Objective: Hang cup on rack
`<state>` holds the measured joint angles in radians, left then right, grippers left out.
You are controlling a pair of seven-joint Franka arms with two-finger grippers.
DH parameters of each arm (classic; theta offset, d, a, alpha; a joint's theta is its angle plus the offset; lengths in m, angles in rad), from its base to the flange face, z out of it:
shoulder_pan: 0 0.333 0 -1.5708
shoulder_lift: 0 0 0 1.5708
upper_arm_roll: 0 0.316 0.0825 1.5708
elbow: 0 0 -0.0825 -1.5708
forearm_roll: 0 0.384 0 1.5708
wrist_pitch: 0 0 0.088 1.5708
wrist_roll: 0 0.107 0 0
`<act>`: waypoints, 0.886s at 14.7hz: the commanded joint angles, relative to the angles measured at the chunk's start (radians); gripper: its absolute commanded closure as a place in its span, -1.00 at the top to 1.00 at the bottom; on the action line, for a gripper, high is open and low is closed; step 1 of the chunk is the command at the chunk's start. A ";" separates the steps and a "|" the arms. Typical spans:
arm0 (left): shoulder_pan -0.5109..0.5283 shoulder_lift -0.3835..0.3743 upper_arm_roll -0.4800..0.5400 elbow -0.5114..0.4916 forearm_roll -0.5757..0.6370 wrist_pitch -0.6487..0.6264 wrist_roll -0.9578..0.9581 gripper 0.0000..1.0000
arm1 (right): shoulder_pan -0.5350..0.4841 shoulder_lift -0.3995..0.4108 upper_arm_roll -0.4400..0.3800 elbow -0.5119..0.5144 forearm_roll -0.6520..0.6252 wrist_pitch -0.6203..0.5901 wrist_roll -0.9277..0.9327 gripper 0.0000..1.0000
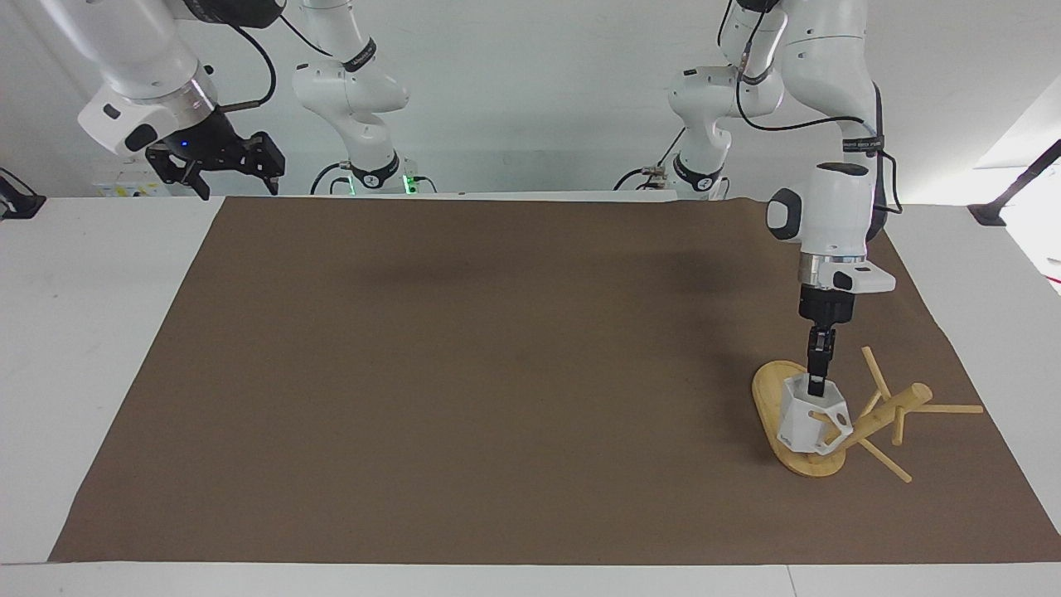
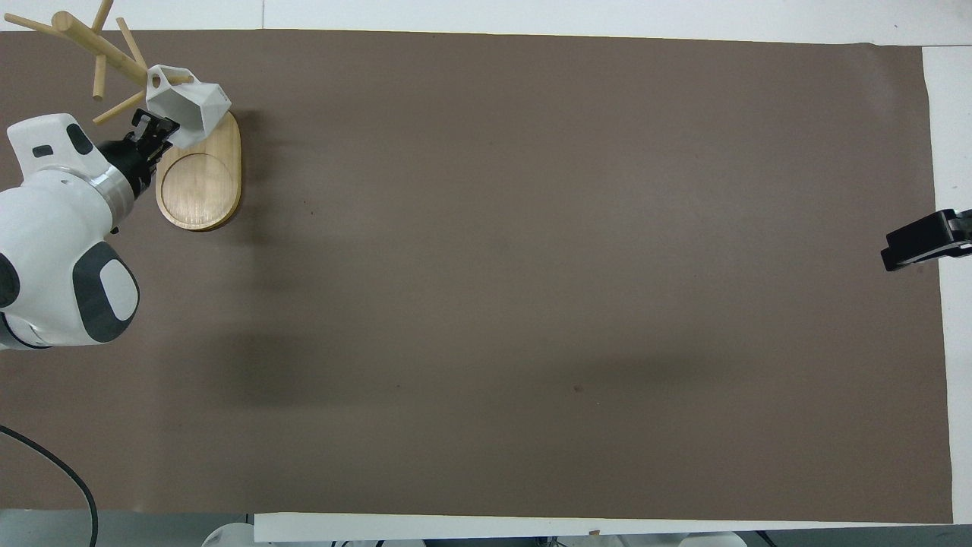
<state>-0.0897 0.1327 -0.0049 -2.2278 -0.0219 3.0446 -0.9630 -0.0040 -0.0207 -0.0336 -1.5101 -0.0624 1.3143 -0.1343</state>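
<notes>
The white faceted cup [image 1: 802, 424] is being let go at its rim by my left gripper [image 1: 816, 383], which is opening just over the oval base of the bamboo rack [image 1: 772, 396]. The cup's handle [image 1: 835, 417] faces the rack's post [image 1: 880, 418], and a thin peg runs into the handle's hole. In the overhead view the cup [image 2: 194, 104] sits at the post end of the rack's base [image 2: 199, 182], with my left gripper [image 2: 156, 128] beside it. My right gripper [image 1: 225, 168] is open and waits raised at the right arm's end of the table, showing in the overhead view [image 2: 923, 247] too.
A brown mat [image 1: 497, 373] covers most of the white table [image 1: 75, 332]. The rack stands at the left arm's end, in the part of the mat farther from the robots, with pegs [image 1: 953, 408] sticking out toward the mat's edge.
</notes>
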 commanded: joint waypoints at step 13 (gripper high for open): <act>0.021 -0.079 0.052 0.632 0.014 -1.298 0.559 1.00 | -0.076 -0.021 -0.005 -0.050 0.046 0.039 0.036 1.00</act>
<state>-0.0829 0.0336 0.0329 -1.6449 -0.0167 1.8519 -0.5702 -0.0655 -0.0207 -0.0440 -1.5299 -0.0426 1.3229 -0.1139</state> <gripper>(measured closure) 0.000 0.000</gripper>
